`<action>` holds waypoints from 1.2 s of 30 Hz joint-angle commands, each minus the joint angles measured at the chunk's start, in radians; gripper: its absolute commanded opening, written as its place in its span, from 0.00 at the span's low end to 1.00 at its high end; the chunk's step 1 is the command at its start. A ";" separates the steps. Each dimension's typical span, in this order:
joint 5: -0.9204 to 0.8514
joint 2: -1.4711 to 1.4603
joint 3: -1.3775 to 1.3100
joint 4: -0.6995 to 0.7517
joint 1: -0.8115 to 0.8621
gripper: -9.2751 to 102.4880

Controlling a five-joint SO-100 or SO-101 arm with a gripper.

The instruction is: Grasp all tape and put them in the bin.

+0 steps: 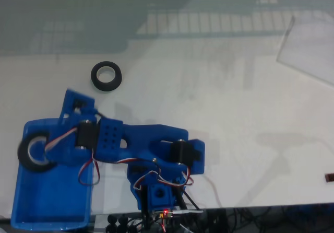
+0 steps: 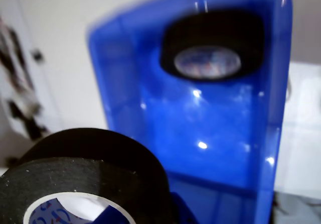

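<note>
One roll of tape (image 1: 34, 151) hangs at the left edge of the bin (image 1: 52, 201) in the fixed view, gripped by the gripper (image 1: 44, 149); up close in the wrist view it fills the lower left corner (image 2: 85, 169), a blue finger poking through its core. A second roll (image 2: 213, 45) lies flat inside the bin (image 2: 150, 98), at the far end in the wrist view. A third roll (image 1: 107, 76) sits on the white table (image 1: 235, 113), above the arm (image 1: 151, 144), well apart from the bin.

The fixed view looks down from above; the wrist view hangs close over the shared bin (image 1: 31, 201) (image 2: 150, 83).
</note>
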 commanded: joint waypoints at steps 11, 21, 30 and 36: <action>-0.081 -0.094 0.224 -0.225 -0.101 0.09; -0.032 -0.118 0.224 -0.259 0.003 0.35; -0.080 -0.002 0.201 -0.169 0.221 0.35; -0.195 0.074 0.175 -0.147 0.529 0.35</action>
